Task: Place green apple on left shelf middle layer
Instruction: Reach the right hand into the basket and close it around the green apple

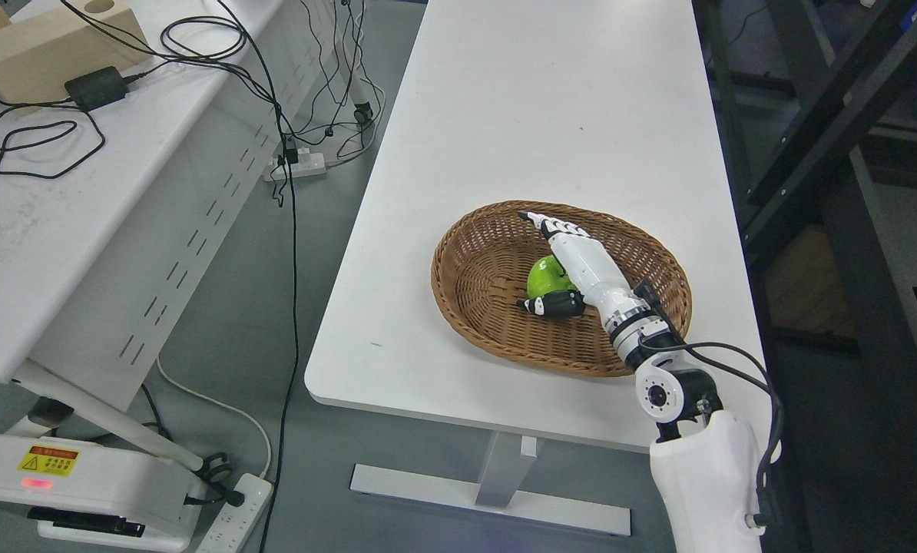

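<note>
A green apple (544, 278) lies in a brown wicker basket (474, 230) on the white table (551, 100). My right hand (533, 263) reaches into the basket from the lower right and rests over the apple. Its fingers (558, 228) stretch straight out past the apple's far side, and the black thumb (554, 306) lies against its near side. The hand is open around the apple and covers its right part. The left arm is not in view.
A dark metal shelf frame (827, 115) stands right of the table. A second white desk (82, 192) at the left carries cables, a black adapter (96, 87) and a wooden block (48, 46). Power strips (236, 518) and cables lie on the grey floor between.
</note>
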Robot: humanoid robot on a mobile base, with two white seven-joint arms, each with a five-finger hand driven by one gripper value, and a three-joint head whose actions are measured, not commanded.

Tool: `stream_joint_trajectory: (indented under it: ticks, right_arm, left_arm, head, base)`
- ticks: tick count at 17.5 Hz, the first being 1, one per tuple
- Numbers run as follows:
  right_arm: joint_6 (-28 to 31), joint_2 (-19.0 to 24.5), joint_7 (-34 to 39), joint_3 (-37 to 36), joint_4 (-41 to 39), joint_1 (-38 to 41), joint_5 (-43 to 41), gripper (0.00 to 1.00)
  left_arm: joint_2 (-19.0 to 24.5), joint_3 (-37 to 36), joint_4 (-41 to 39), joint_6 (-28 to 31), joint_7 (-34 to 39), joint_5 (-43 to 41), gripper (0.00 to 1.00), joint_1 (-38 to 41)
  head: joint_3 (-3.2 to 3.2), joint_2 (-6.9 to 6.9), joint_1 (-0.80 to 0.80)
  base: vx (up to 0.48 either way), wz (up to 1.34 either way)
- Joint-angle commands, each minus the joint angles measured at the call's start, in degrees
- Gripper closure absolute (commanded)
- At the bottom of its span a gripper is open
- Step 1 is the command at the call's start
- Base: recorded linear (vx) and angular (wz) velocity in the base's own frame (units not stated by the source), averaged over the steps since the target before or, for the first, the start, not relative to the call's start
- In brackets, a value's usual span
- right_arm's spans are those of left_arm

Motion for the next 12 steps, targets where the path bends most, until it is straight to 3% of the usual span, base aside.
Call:
stream_joint_trajectory:
  ticks: [1,10,12]
  right_arm:
    - [0.05,-1.67,0.0,0.7,4.33,-0.28,0.88,0.01]
    - [-0.56,-5.09,0.0,-2.11,3.72,0.43,-1.41,0.01]
    - [-0.74,-5.01,-0.87,-2.11,3.72,0.52,-1.41,0.06]
  left_arm:
    - [1.0,0.0,0.0,-0.22,0.01,0.0,0.0,0.0]
    - [1.0,0.0,0.0,-0.22,0.01,0.0,0.0,0.0]
    - [1.0,0.0,0.0,-0.13,0.01,0.0,0.0,0.0]
  head:
    - [0.0,0.0,0.0]
    - [0.0,0.0,0.0]
    - [0.0,0.0,0.0]
  base:
    - [0.0,0.0]
    - [-0.001,0.0]
    - [0.0,0.0]
